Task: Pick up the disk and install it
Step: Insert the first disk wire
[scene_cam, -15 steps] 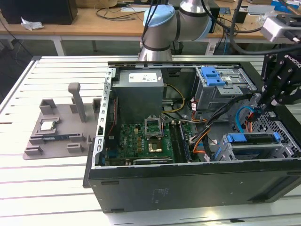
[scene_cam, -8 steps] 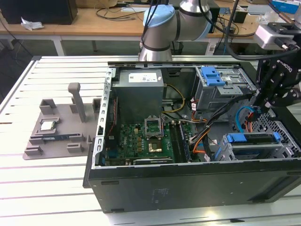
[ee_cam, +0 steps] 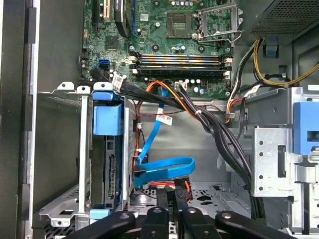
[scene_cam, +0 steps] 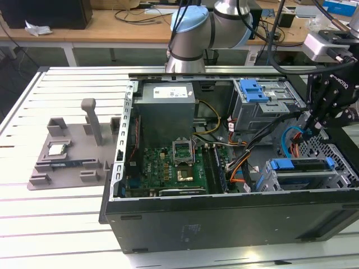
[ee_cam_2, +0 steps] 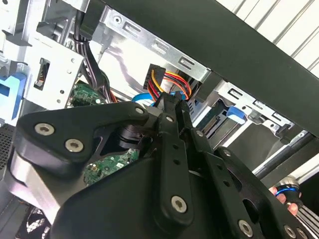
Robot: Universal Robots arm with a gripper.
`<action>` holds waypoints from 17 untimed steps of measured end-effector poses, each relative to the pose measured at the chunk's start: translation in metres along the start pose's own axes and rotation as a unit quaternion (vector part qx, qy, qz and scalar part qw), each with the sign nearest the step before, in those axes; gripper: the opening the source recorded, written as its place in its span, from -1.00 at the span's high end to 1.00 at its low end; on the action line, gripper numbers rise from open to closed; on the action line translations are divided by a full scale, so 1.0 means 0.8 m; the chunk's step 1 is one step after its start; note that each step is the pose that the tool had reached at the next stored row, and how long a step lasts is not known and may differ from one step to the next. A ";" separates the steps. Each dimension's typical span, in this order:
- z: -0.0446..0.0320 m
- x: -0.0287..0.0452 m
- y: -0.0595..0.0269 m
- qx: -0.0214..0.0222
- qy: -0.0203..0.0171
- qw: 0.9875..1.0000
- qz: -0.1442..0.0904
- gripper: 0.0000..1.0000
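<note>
The disk [scene_cam: 301, 173], silver-grey in its blue carrier bracket [scene_cam: 284, 165], sits inside the lower drive cage at the exterior view's right. The first wrist view shows the disk's edge [ee_cam: 112, 174] in that cage under the blue bracket [ee_cam: 107, 119]. My black gripper [scene_cam: 310, 128] hangs just beyond the cage, inside the case. Its fingers [ee_cam_2: 172, 107] are shut on a black power connector with red, yellow and orange wires [ee_cam_2: 169, 84]. In the first wrist view the gripper [ee_cam: 173, 201] is beside a looped blue data cable [ee_cam: 167, 167], a short way from the disk's connector end.
A bundle of black cables [ee_cam: 219, 139] runs from the motherboard [scene_cam: 168, 168] past the gripper. An upper grey drive cage with a blue latch [scene_cam: 253, 89] stands behind it. The power supply [scene_cam: 166, 109] fills the back. A grey fixture holding a CPU chip [scene_cam: 58, 149] lies on the table at the exterior view's left.
</note>
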State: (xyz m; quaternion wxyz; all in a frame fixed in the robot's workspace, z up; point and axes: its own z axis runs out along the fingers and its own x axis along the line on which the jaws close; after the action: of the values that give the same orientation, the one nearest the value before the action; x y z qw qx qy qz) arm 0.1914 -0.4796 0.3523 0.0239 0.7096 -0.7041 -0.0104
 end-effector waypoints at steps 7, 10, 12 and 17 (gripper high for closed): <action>0.0010 0.0251 0.003 0.000 0.000 1.000 0.000 0.65; 0.0025 0.0423 0.007 0.000 0.000 1.000 0.000 0.65; 0.0036 0.0491 0.008 0.000 0.002 1.000 0.000 0.65; 0.0092 0.0566 0.010 0.000 0.008 1.000 0.001 0.65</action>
State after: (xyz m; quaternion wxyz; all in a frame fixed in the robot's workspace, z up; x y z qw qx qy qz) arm 0.1832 -0.5251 0.3462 0.0295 0.7091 -0.7045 -0.0049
